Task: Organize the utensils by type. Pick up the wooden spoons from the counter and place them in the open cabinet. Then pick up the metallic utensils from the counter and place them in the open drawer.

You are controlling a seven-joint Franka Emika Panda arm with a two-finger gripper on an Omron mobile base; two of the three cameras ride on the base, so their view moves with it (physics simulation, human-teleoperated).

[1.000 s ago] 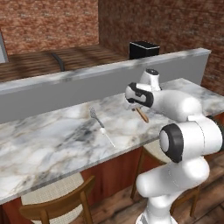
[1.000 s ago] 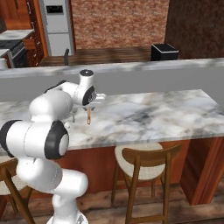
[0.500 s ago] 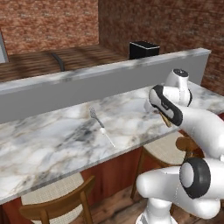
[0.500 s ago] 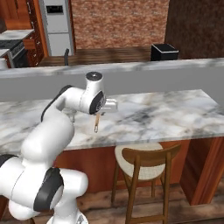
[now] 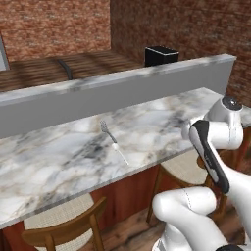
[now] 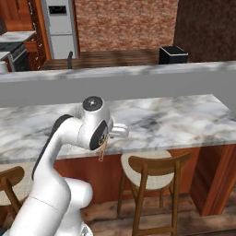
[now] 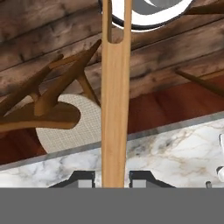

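Observation:
My gripper (image 7: 113, 178) is shut on the handle of a tan wooden spoon (image 7: 114, 109), which runs straight up the hand view with a slot near its far end. Seen from the right base, the gripper (image 6: 105, 139) hangs at the counter's (image 6: 175, 115) front edge and the spoon (image 6: 102, 151) dangles below the marble top. A silver fork (image 5: 113, 143) lies on the counter (image 5: 162, 117), left of the arm. The open cabinet and the open drawer are out of view.
Wooden stools stand under the counter's front edge (image 6: 152, 166) (image 5: 186, 166) (image 5: 63, 220); one (image 7: 65, 118) sits under the held spoon. A grey raised ledge (image 5: 122, 93) lines the counter's back. A black box (image 6: 173, 54) rests beyond it.
The arm has swung back over the counter toward its front edge, carrying the wooden spoon along. The fork has stayed in place.

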